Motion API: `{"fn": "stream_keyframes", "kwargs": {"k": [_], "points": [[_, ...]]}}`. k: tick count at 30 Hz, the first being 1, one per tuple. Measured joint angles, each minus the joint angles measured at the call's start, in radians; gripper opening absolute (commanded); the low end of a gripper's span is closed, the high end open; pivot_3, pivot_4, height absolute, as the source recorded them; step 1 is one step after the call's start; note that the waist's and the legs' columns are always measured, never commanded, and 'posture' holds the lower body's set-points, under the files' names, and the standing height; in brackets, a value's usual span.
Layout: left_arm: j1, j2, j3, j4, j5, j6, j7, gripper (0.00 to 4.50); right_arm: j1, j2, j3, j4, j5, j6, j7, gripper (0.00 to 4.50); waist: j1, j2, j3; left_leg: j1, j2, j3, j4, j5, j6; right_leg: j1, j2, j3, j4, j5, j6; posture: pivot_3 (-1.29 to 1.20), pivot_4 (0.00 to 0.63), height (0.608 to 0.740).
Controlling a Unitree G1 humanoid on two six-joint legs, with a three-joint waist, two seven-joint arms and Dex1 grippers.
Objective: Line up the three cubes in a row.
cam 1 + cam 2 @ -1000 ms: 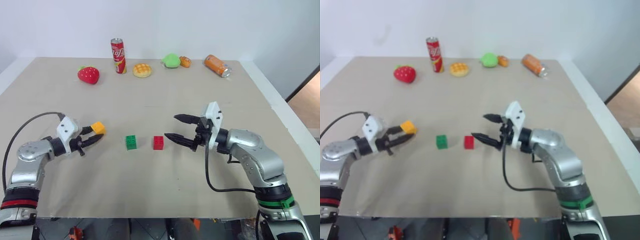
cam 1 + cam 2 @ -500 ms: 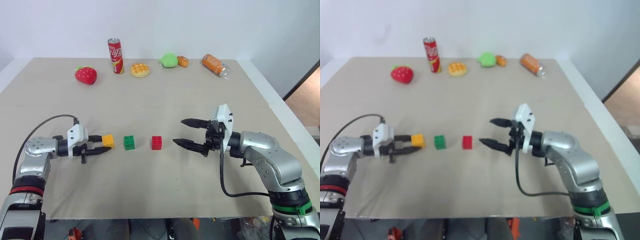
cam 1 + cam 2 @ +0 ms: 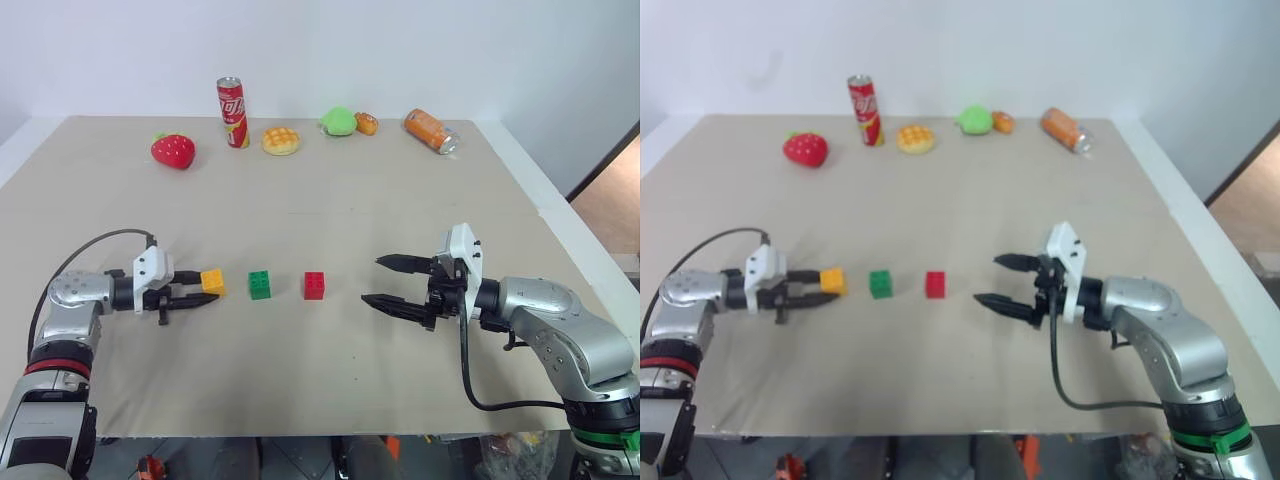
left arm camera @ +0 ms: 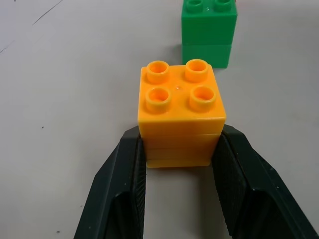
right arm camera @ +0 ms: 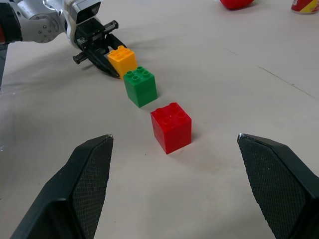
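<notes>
The orange cube point(image 3: 212, 282) had been lowered to the worktop point(image 3: 330, 190), just left of the green cube point(image 3: 260, 284) and red cube point(image 3: 314, 285), pinched by the left gripper point(image 3: 195, 295). Release was judged next. The right gripper point(image 3: 385, 281), spread wide, had been drawn back.

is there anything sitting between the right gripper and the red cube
Nothing visible. The right gripper hangs open, and bare table lies between it and the red cube.
</notes>
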Motion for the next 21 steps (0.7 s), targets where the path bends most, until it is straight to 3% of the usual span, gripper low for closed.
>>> {"fn": "stream_keyframes", "kwargs": {"k": [8,21], "points": [[0.033,-0.012,-0.002,-0.05,-0.017,0.011,-0.048,1.3,-0.003,0.0,0.003,0.0,-0.001,0.0,0.003,4.14,0.0,0.0,0.0,0.0,0.0,0.0,0.0,0.0,0.0,0.0,0.0,0.0,0.0,0.0,0.0,0.0,0.15,0.74],[-0.042,-0.02,-0.011,0.064,0.006,-0.049,-0.094,1.3,0.031,-0.039,-0.003,-0.041,0.004,0.019,-0.002,4.14,0.0,0.0,0.0,0.0,0.0,0.0,0.0,0.0,0.0,0.0,0.0,0.0,0.0,0.0,0.0,0.0,0.15,0.74]]}}
